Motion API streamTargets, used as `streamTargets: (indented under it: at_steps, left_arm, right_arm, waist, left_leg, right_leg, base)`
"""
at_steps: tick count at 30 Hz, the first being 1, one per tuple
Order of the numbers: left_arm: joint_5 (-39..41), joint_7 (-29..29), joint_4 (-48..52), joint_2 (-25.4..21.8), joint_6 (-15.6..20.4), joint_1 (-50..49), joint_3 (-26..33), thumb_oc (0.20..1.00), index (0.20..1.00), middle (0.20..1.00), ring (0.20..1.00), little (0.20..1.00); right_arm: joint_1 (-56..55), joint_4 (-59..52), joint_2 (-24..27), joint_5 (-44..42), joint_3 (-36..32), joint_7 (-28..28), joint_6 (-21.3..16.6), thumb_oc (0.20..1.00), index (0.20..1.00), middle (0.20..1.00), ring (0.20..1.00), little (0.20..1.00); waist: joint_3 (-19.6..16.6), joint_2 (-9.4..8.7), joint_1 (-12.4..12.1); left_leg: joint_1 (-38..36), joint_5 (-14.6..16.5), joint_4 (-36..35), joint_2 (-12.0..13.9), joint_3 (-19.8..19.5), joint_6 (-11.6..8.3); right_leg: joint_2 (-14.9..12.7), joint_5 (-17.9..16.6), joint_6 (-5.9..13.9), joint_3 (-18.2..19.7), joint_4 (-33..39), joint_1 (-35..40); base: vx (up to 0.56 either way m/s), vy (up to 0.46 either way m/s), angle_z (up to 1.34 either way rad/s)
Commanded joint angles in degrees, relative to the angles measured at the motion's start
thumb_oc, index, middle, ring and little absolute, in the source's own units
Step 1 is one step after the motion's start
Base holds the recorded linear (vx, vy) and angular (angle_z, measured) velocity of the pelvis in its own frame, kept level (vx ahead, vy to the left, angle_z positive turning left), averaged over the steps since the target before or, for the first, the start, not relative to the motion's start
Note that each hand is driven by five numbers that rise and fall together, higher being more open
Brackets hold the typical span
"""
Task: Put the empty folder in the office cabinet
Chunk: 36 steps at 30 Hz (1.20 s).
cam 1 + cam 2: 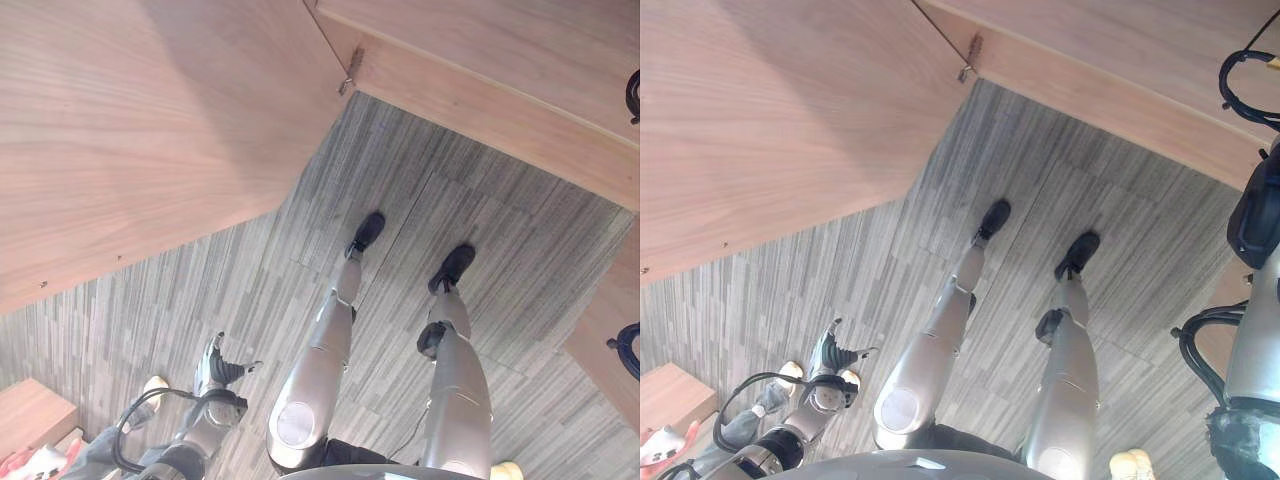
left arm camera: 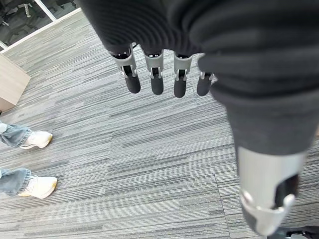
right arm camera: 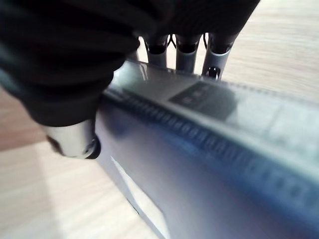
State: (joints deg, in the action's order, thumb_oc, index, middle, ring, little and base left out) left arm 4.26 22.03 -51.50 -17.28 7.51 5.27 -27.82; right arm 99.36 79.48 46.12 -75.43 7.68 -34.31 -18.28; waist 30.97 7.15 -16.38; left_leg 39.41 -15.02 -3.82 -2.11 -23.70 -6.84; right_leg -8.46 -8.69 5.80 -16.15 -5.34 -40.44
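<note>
The folder (image 3: pixel 214 149), dark blue-grey with a ridged spine and a pale label patch, sits in the right hand (image 3: pixel 75 74). The thumb is at one face, the fingers (image 3: pixel 217 55) come down over the far edge, and the hand is opening round it. Pale wood grain shows behind the folder in the right wrist view; whether that is a cabinet shelf or panel, can't tell.

Right arm shows at the right edge of the right eye view, raised high by the wooden cabinet (image 1: pixel 1110 70).

A large cabinet door (image 1: pixel 130 130) in light wood stands swung open over the upper left of the head views, with a metal hinge (image 1: pixel 348 78) where it meets the cabinet body. More wood panel runs along the upper right.

Below is grey striped carpet floor (image 1: pixel 480 200).

Left hand (image 1: pixel 216 366) hangs low at the robot's left side, well apart from the folder. In the left wrist view its fingers (image 2: pixel 155 74) point down, straight and relaxed, nothing in them.

A person's shoes (image 2: pixel 36 186), white, with blue jeans cuffs, stand on the carpet near the left hand. A small low wooden unit (image 1: pixel 30 415) sits at the lower left corner, with something red and white just beside it, too small to tell.
</note>
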Motion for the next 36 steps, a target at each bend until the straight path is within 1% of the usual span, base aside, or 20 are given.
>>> streamTargets:
  at_steps: [1, 12, 18, 20, 24, 26, 32, 33, 34, 35, 36]
  left_arm:
    - [1.64, 1.49, -3.72, -5.62, -0.31, -0.62, -0.47, 1.0, 1.0, 1.0, 1.0, 1.0]
    - [2.35, 1.67, -1.8, -6.73, -0.46, -1.48, -0.19, 1.0, 1.0, 1.0, 1.0, 1.0]
    - [2.35, 1.91, -1.75, -6.72, -0.8, -1.23, 0.11, 1.0, 1.0, 1.0, 1.0, 1.0]
    - [2.33, 1.78, -1.76, -6.57, -0.85, -1.2, 0.12, 1.0, 1.0, 1.0, 1.0, 1.0]
    - [2.23, 1.55, -1.98, -6.63, -1.09, -0.44, -0.1, 1.0, 1.0, 1.0, 1.0, 1.0]
    - [2.37, 1.42, -2.13, -6.38, -1.16, -0.18, -0.11, 1.0, 1.0, 1.0, 1.0, 1.0]
    - [3.23, 0.84, -2.61, -5.58, -1.38, -0.28, 0.19, 1.0, 1.0, 1.0, 1.0, 1.0]
    - [3.55, 0.55, -4.44, -5.83, -2.87, 4.95, -0.38, 1.0, 1.0, 1.0, 1.0, 1.0]
    - [3.8, 0.34, -5.52, -5.34, -2.96, 6.42, -0.23, 1.0, 1.0, 1.0, 1.0, 1.0]
    - [3.32, 1.29, -6.84, -4.68, -3.01, 9.87, -1.47, 1.0, 1.0, 1.0, 1.0, 1.0]
    - [3.3, 0.8, -5.91, -4.56, -3.44, 10.99, -2.26, 1.0, 1.0, 1.0, 1.0, 1.0]
  right_arm:
    - [-2.0, -2.15, 4.26, 2.18, 8.34, 3.43, -0.27, 1.0, 1.0, 1.0, 1.0, 1.0]
    - [-0.84, 0.38, 4.53, 1.54, 8.76, 1.79, 0.31, 1.0, 1.0, 1.0, 1.0, 1.0]
    - [0.22, 4.95, 4.65, 0.69, 8.77, 0.27, 2.77, 1.0, 1.0, 1.0, 1.0, 1.0]
    - [0.41, 6.79, 4.97, 0.67, 9.01, -0.21, 4.04, 1.0, 1.0, 1.0, 1.0, 1.0]
    - [0.66, 12.07, 6.0, 0.31, 9.23, -0.92, 7.93, 1.0, 1.0, 1.0, 1.0, 1.0]
    - [0.32, 13.55, 6.0, -0.17, 8.95, -1.22, 8.94, 1.0, 1.0, 1.0, 1.0, 1.0]
    - [-0.63, 14.98, 5.99, -0.61, 8.63, -1.43, 10.3, 1.0, 1.0, 1.0, 1.0, 1.0]
    - [-0.38, 14.32, 3.57, 0.83, 9.92, -0.81, 10.99, 1.0, 1.0, 1.0, 1.0, 1.0]
    - [0.54, 14.27, 3.52, 1.06, 10.18, -0.99, 10.94, 1.0, 1.0, 1.0, 1.0, 1.0]
    - [0.04, 14.07, 2.15, 2.32, 9.6, -1.59, 11.7, 1.0, 1.0, 1.0, 1.0, 1.0]
    - [-0.09, 14.86, 3.28, 3.73, 9.27, -2.89, 13.1, 1.0, 1.0, 1.0, 1.0, 1.0]
  waist:
    - [-5.56, -4.25, -1.08]
    - [-5.17, -5.09, -1.27]
    - [-5.14, -5.51, -1.0]
    - [-5.11, -5.62, -0.78]
    - [-4.97, -5.87, -0.32]
    - [-4.83, -5.99, -0.12]
    - [-4.54, -6.34, 0.42]
    - [-5.08, -7.18, 1.59]
    - [-4.51, -7.12, 1.77]
    - [-4.18, -7.47, 2.74]
    - [-3.87, -7.47, 3.11]
  left_leg:
    - [-5.86, 11.05, -1.18, 1.26, 2.36, -0.68]
    - [-5.66, 11.0, -1.18, 1.08, 1.89, -0.96]
    - [-5.74, 11.07, -1.18, 1.27, 1.85, -1.08]
    - [-5.75, 11.09, -1.18, 1.37, 1.98, -1.14]
    - [-5.99, 11.23, -1.18, 1.44, 2.11, -1.14]
    - [-6.01, 11.28, -1.18, 1.48, 2.2, -1.16]
    - [-6.14, 11.4, -1.18, 1.73, 2.48, -1.23]
    - [-6.23, 11.06, -1.18, 1.87, 2.6, -1.24]
    - [-6.08, 11.03, -1.18, 1.81, 2.67, -1.23]
    - [-5.83, 10.16, -1.18, 1.75, 2.79, -1.32]
    - [-5.59, 10.01, -1.18, 1.51, 2.88, -1.27]
  right_leg:
    - [-1.65, 5.28, 2.77, 3.45, 4.3, 2.23]
    - [-1.56, 5.46, 2.69, 3.5, 4.63, 3.14]
    - [-1.42, 5.39, 2.58, 3.58, 5.08, 3.7]
    - [-1.31, 5.35, 2.54, 3.61, 5.2, 3.81]
    - [-1.08, 5.29, 2.43, 3.78, 5.38, 4.19]
    - [-0.98, 5.25, 2.36, 3.9, 5.51, 4.28]
    - [-0.78, 5.19, 2.27, 4.05, 5.87, 4.63]
    - [-0.7, 4.85, 2.37, 4.22, 5.94, 4.6]
    - [-0.76, 4.86, 2.38, 4.29, 5.94, 4.43]
    - [-1.01, 3.54, 2.21, 3.99, 5.73, 3.87]
    - [-1.03, 3.19, 2.38, 4.21, 6.17, 3.88]
  base:
    - [-0.01, -0.016, 0.07]
    - [0.0, -0.004, 0.01]
    - [0.0, 0.0, 0.0]
    - [0.0, 0.0, 0.0]
    - [0.0, 0.0, 0.0]
    - [0.0, 0.0, 0.0]
    - [0.0, 0.007, 0.0]
    - [-0.01, 0.037, -0.02]
    - [-0.09, 0.095, -0.02]
    - [-0.09, 0.088, -0.05]
    - [-0.09, 0.089, -0.02]
